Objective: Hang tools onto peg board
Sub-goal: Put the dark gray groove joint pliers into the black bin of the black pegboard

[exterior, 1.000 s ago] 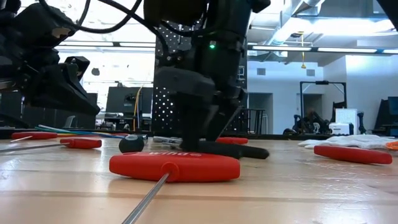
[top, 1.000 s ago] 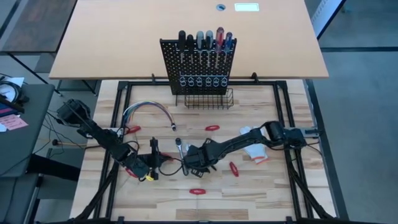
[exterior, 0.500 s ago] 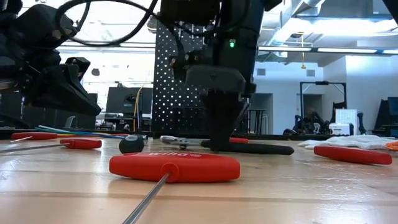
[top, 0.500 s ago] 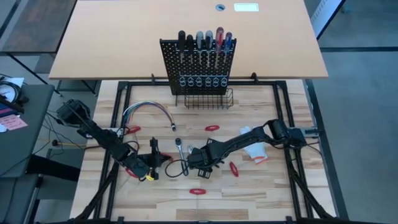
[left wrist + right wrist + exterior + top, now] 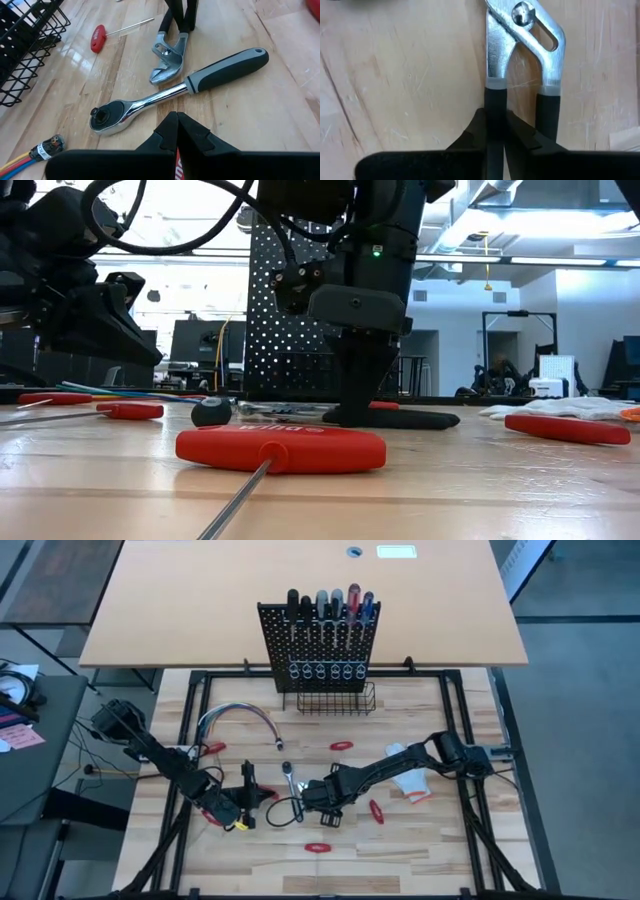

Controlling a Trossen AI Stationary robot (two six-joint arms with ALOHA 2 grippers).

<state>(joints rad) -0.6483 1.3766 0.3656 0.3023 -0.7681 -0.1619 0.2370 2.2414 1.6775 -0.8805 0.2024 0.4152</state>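
From above, the wooden counter (image 5: 420, 840) carries the peg board (image 5: 320, 645) at its far edge. The right end effector (image 5: 327, 802) sits low mid-counter; its wrist view shows it clamped on one black handle of the pliers (image 5: 520, 55). The left end effector (image 5: 176, 131), fingers together, hovers near a ratchet wrench (image 5: 175, 92).

pliers (image 5: 520, 55) head cut off by right wrist edge, ratchet (image 5: 275, 410) fully visible in left wrist view

White fabric glove (image 5: 408, 780) on light wooden table (image 5: 420, 850) — right side; bundle of coloured cables (image 5: 236, 718) curved — left side.
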